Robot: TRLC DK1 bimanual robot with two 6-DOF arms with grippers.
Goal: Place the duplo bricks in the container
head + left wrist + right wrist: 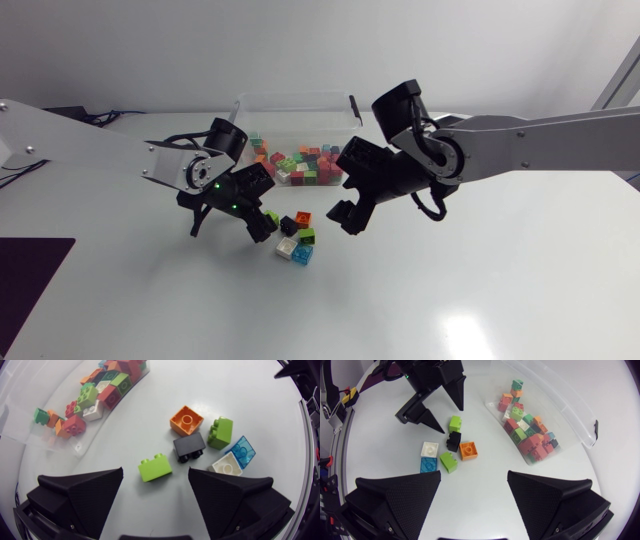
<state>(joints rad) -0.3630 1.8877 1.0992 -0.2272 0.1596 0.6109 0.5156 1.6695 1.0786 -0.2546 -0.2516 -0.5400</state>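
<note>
Several loose duplo bricks lie in a cluster in front of the clear container: a lime brick, black, orange, green, white and clear blue. My left gripper hangs open just left of the cluster. In its wrist view the lime brick lies just ahead of the gap between the fingers, untouched. My right gripper stands open to the right of the cluster, nothing between its fingers. The orange brick lies ahead of it.
The container holds many mixed bricks and stands at the back middle of the white table. A dark mat lies at the front left. My two grippers are on either side of the cluster.
</note>
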